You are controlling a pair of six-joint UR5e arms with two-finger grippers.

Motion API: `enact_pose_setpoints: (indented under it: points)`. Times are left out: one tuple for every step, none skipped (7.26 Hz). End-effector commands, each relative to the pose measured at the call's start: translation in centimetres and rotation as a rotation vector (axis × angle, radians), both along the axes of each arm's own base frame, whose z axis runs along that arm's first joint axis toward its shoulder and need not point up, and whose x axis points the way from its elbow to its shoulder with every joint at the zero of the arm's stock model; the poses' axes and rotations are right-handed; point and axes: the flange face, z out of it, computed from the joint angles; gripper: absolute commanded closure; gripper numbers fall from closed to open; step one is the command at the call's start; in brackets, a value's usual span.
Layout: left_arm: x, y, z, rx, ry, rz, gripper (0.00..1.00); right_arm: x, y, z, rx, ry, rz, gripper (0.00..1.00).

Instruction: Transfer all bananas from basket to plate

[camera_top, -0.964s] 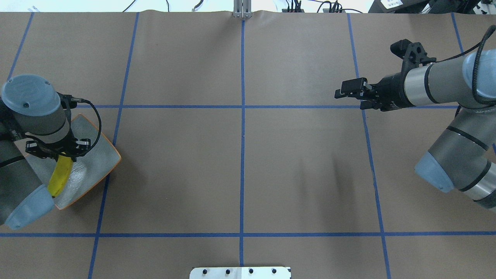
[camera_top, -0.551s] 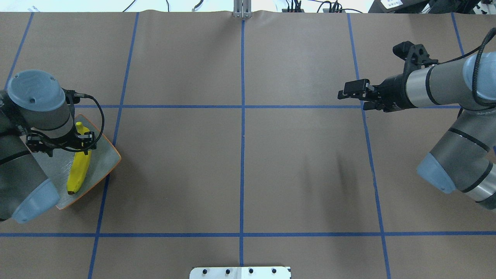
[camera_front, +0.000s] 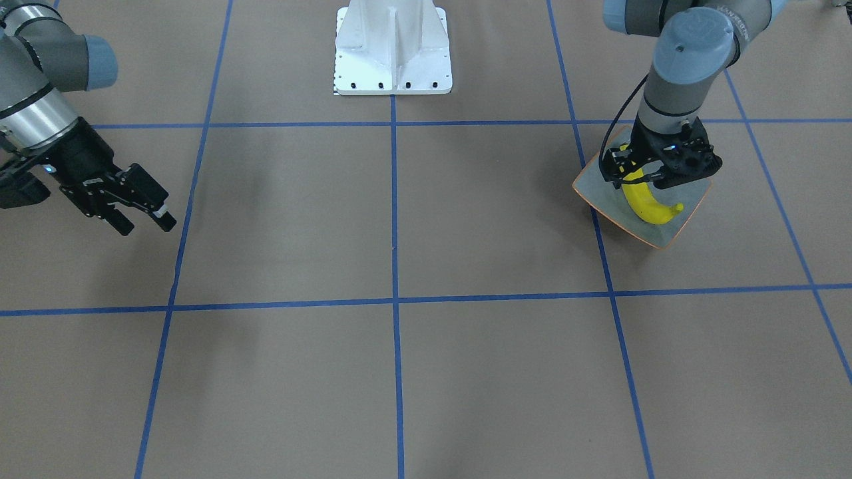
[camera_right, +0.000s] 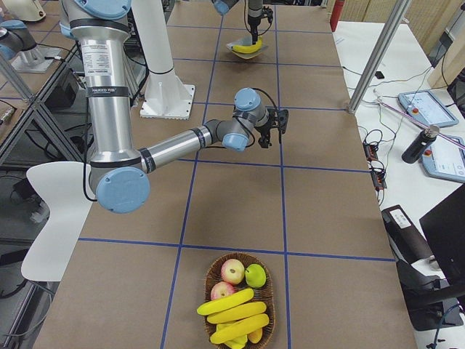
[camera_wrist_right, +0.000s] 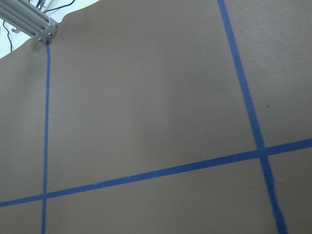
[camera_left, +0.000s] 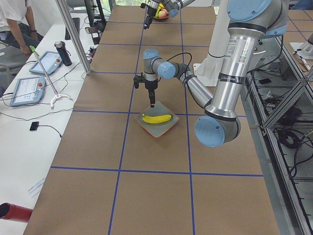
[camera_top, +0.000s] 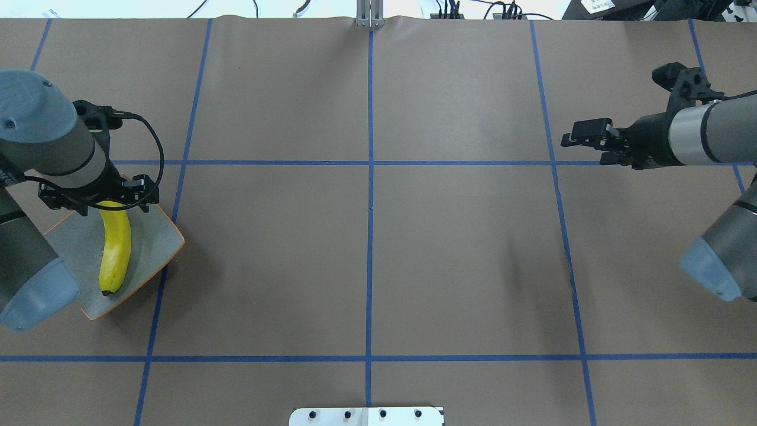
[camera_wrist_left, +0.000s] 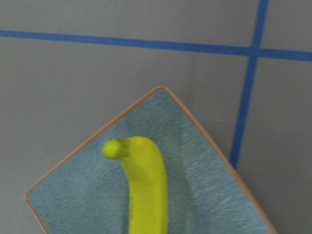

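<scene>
Front view: left gripper [camera_front: 655,169] hangs pointing down over the plate [camera_front: 609,199]. One banana [camera_front: 649,205] lies flat on the plate, one end hidden behind the gripper. Its jaws stand apart. Right gripper [camera_front: 148,226] is well off at the other side, high over bare table [camera_front: 299,219], fingers spread, nothing between them.

Overhead: banana lies lengthwise on the plate, dark tip toward the robot, other end under the left gripper. Right gripper's fingers parted, empty.

Left side view: left gripper above the banana, a gap showing between them.

Right side view: basket [camera_right: 208,280] at the near end holds three bananas [camera_right: 234,314], two reddish apples [camera_right: 232,271] and a green one [camera_right: 255,275]. Plate with its banana is at the far end, well apart from the basket.

Left wrist view: stem end of the banana and a plate corner below; no fingers in frame.

Right wrist view: brown table cover and blue tape lines [camera_wrist_right: 146,175], with a metal bracket and cables at the top left.
</scene>
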Motion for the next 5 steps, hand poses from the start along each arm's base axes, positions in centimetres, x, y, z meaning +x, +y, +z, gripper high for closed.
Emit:
enact_pose_setpoints:
  points:
    - [0.2, -0.3, -1.9, 0.015, 0.035, -0.002, 0.0, 7.9, 2.3, 7.5, 0.031, 0.164, 0.005, 0.0]
    - [0.3, -0.3, -1.9, 0.014, 0.038, -0.004, 0.0, 10.6, 3.9, 11.0, 0.031, 0.238, -0.01, 0.0]
    - [0.5, -0.4, -2.2, 0.016, 0.041, -0.004, 0.0, 14.1, 5.3, 13.9, 0.06, 0.319, -0.027, 0.0]
    - [0.6, -0.4, -2.0, 0.013, 0.036, -0.003, 0.0, 17.5, 6.7, 16.9, 0.05, 0.373, -0.029, 0.0]
    - [0.7, -0.5, -2.3, 0.017, 0.04, -0.003, 0.0, 21.0, 7.4, 19.8, 0.071, 0.389, -0.078, 0.0]
